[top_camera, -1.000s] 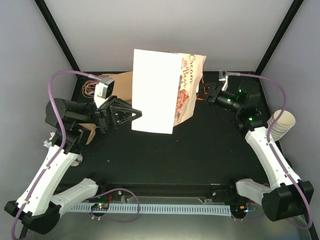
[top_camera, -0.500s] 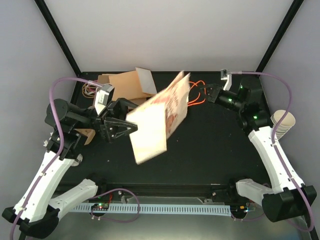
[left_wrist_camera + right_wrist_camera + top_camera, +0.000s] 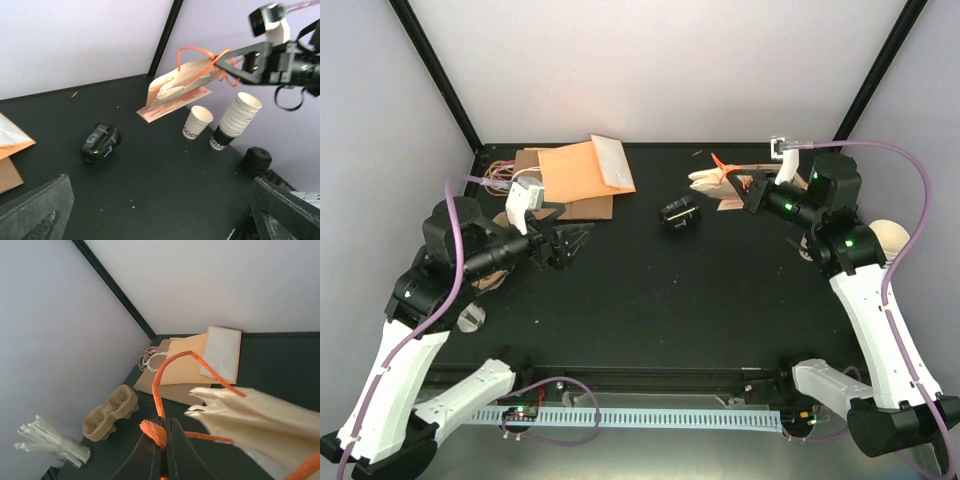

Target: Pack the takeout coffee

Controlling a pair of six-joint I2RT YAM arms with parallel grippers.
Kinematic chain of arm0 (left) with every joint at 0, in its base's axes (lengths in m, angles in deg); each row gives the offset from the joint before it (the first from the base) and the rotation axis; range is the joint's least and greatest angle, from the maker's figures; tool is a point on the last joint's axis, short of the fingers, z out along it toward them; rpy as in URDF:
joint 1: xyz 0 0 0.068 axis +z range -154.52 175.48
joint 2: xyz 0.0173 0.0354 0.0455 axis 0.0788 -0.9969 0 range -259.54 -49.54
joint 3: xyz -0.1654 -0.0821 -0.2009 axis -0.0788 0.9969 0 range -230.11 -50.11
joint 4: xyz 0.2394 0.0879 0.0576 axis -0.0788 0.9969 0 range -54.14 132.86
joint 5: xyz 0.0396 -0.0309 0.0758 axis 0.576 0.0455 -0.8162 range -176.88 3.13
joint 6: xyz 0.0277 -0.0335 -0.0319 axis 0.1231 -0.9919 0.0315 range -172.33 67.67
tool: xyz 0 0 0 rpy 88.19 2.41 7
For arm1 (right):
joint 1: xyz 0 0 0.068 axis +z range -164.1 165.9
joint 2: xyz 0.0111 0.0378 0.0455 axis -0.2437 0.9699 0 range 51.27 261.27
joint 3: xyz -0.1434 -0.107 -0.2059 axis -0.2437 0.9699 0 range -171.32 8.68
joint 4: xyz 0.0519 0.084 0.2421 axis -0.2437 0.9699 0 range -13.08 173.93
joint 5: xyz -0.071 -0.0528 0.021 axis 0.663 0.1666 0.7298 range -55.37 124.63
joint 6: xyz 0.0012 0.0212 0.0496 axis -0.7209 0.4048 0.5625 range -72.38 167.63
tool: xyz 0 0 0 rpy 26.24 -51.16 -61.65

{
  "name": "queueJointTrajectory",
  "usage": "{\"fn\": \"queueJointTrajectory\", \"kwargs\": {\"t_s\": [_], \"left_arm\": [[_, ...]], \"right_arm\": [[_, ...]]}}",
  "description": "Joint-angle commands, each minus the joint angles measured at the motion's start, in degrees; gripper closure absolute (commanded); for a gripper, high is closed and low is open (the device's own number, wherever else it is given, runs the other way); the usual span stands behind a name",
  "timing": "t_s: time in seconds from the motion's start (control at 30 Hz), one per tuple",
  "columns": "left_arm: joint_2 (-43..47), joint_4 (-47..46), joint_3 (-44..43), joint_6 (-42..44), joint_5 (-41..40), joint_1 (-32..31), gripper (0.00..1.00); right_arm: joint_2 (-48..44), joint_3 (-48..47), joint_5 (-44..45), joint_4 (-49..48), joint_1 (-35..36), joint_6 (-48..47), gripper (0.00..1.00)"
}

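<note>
Now the right fingers (image 3: 161, 439) are pinching the orange handle (image 3: 156, 385), the bag (image 3: 176, 91) is dangling folded flat, the left fingers (image 3: 572, 243) are gaping empty, & the coffee cup (image 3: 196, 122) is standing beside the cup stack (image 3: 238, 116) near it, so any swing is prob risking knocking the cup over.

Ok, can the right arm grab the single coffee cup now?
Probably not: the right gripper is shut on the orange handle of the paper bag. The coffee cup itself stands uncovered.
</note>
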Motion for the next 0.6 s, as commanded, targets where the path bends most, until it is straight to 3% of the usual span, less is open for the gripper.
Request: {"fn": "queueJointTrajectory", "kwargs": {"t_s": [0.0, 0.27, 0.57], "left_arm": [[-0.05, 1.78, -0.31, 4.98, -2.31, 0.34, 0.01], [0.37, -0.97, -1.38, 5.67, 0.67, 0.32, 0.01], [2.15, -0.04, -2.22, 7.4, -1.83, 0.4, 0.01]], "right_arm": [[-2.13, -3.54, 1.69, 1.28, 1.84, -7.37, 0.97], [-1.03, -7.54, 6.45, 5.21, 6.74, -12.6, 0.97], [4.24, -15.04, 22.98, 12.44, 27.09, -23.23, 0.99]]}}
